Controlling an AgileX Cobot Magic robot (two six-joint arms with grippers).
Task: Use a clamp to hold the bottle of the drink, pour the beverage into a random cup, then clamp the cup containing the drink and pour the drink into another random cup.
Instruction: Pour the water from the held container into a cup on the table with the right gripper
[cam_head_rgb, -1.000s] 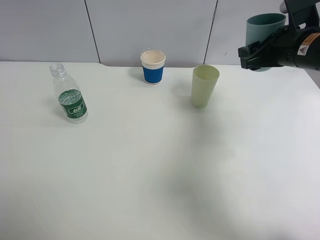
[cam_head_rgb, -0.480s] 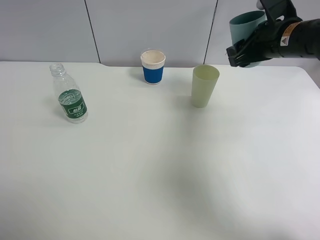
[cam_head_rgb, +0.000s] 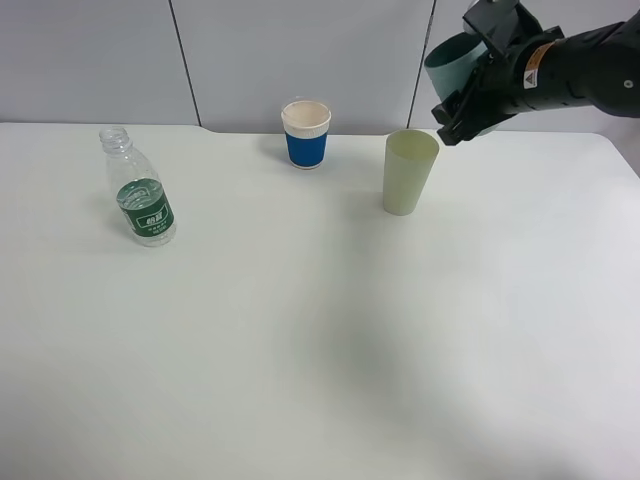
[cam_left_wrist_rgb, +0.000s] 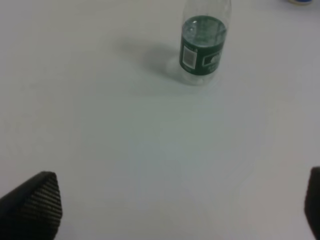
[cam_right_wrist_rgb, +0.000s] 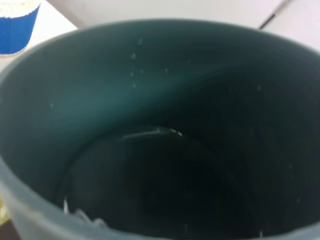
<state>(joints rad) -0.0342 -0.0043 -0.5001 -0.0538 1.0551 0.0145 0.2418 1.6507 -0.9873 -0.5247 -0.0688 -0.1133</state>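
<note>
Bottle (cam_head_rgb: 140, 200) stands upright, uncapped, far left of the pale green cup (cam_head_rgb: 409, 172), and is done with for now. My left gripper (cam_left_wrist_rgb: 172, 205) hangs over the table (cam_head_rgb: 300, 350) with its jaws spread wide and nothing between them; the bottle is ahead of it and well apart. The blue-sleeved paper cup (cam_head_rgb: 306, 134) sits left of the pale green cup and a little behind it, not involved.

The step in hand is the second pour. The right gripper (cam_head_rgb: 462, 95) is clenched on the teal cup (cam_head_rgb: 452, 62), which is in the air above and just right of the pale green cup's rim, mouth tipped toward it. The right wrist view looks straight into the teal cup; a glint of clear beverage (cam_right_wrist_rgb: 150, 132) sits low inside, with droplets on the wall.

To do it well, I'd get the teal lip over the green mouth before tipping further. Then roll slowly so the stream falls inside. I'd keep the lip off the rim, since that tall cup looks easy to knock over. My guess is there's little liquid, so it needs a steep tilt at the end.

Against a second ago, the teal cup was upright and farther right of the pale green cup; it has come leftward and started to tilt. The bottle, paper cup and green cup have not moved.
</note>
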